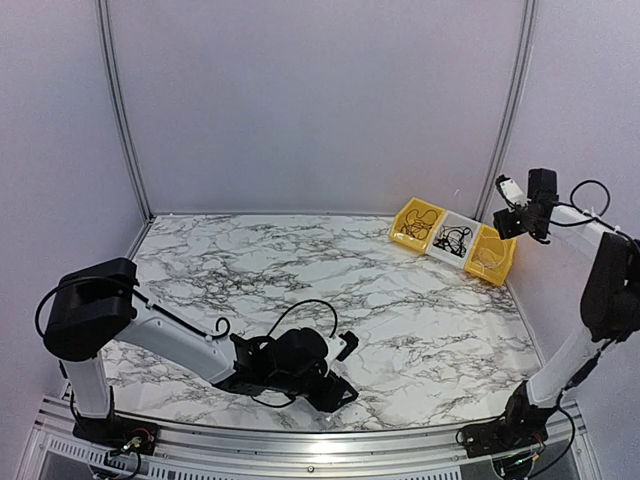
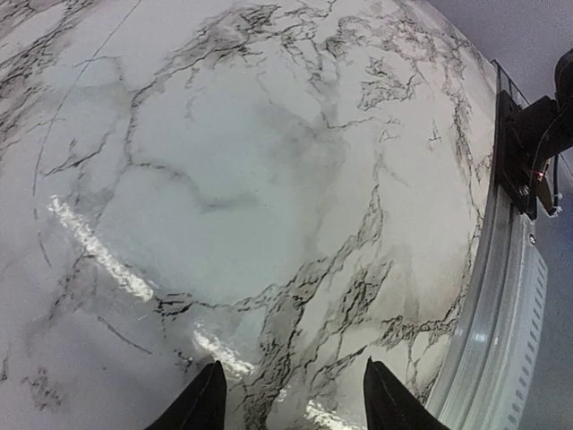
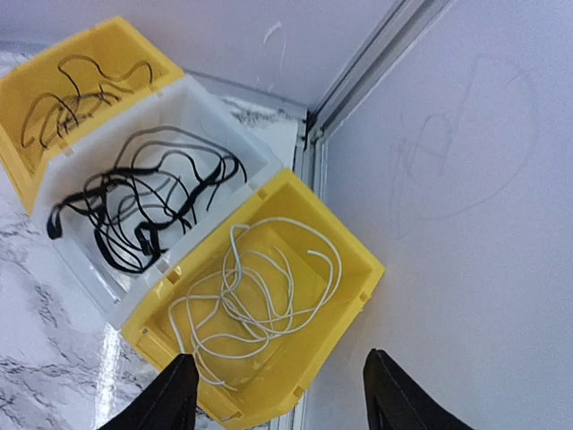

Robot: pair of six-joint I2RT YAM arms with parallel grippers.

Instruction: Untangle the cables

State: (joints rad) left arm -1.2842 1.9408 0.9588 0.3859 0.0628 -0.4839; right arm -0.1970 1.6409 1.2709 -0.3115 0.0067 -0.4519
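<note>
The cables lie in three bins at the back right. Thin black cables (image 3: 143, 202) are tangled loosely in the white bin (image 3: 237, 134), and more black strands (image 3: 76, 98) lie in the far yellow bin (image 3: 27, 85). White cables (image 3: 255, 287) are coiled in the near yellow bin (image 3: 354, 269). My right gripper (image 3: 282, 394) hangs open high above that near yellow bin, with nothing between its fingers. Low over the marble near the table's front edge, my left gripper (image 2: 291, 394) is open and empty; from above, the left gripper (image 1: 343, 370) sits front centre.
The three bins (image 1: 452, 240) stand in a row against the right wall's corner post. The metal rail (image 2: 501, 313) along the table's front edge lies close to my left gripper, and the right arm's base (image 2: 528, 152) stands well off to the gripper's right. A thin black loop (image 1: 305, 303) arcs over the left wrist.
</note>
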